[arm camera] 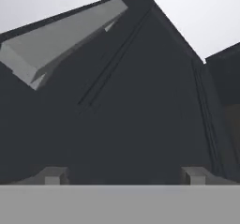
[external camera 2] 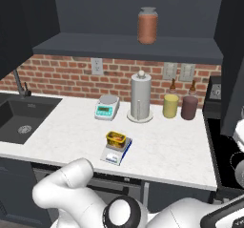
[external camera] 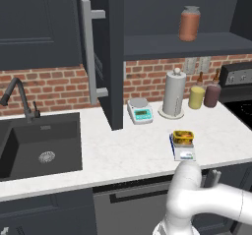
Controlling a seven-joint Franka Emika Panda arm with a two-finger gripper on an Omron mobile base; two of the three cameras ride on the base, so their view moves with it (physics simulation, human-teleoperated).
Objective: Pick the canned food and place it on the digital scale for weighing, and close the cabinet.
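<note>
No writing can be read on anything here; the displays on both scales are too small to make out.

Nearest, in the hand view, the gripper (arm camera: 125, 175) points at a dark panelled door face (arm camera: 140, 106) with a silver bar handle (arm camera: 56, 45) slanting across the upper left. Its two fingertips (arm camera: 55, 175) stand well apart with only the dark door showing between them, so the tool is open wide and holds nothing.

On the white marble counter (external camera: 123, 150), near its front edge, the flat yellow tin of canned food (external camera: 182, 137) sits on the grey platform of the blue-edged digital scale (external camera: 184, 153), its white display strip facing front. Further back stand a white scale with a round platter (external camera: 140, 110), a paper towel roll (external camera: 174, 95), a yellow jar (external camera: 196, 97) and a dark reddish jar (external camera: 212, 95), their contents hidden. The black sink (external camera: 42, 145) lies to the left.

Above, the cabinet (external camera: 172, 44) is open, both doors (external camera: 110, 57) swung out. On its shelf stands a tall orange-brown jar with a grey lid (external camera: 189, 23).
</note>
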